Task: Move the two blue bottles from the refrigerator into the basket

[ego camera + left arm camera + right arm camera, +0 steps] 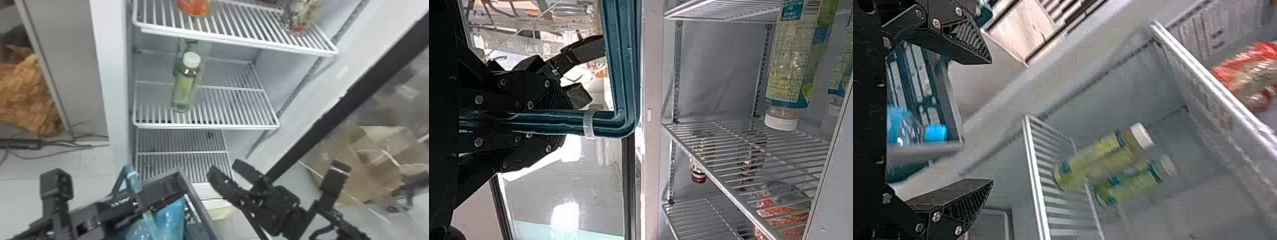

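Observation:
In the head view my left gripper (162, 191) is at the basket (199, 209) low in the picture; in the left wrist view this left gripper (560, 123) is shut on the teal basket handle (604, 125). Blue bottles lie inside the basket, one blue bottle (172, 217) near its right wall. The right wrist view has a blue-capped bottle (913, 131) there. My right gripper (225, 169) is right of the basket, before the refrigerator's lower part. Seen from its own wrist, the right gripper (990, 121) stands open with nothing between its fingers.
Two green-yellow bottles with white caps, the front bottle (185, 89) upright, stand on the refrigerator's middle shelf (236, 110). An orange package (194, 7) and another item (300, 16) rest on the shelf above. Cardboard (360, 166) lies right of the black-edged door.

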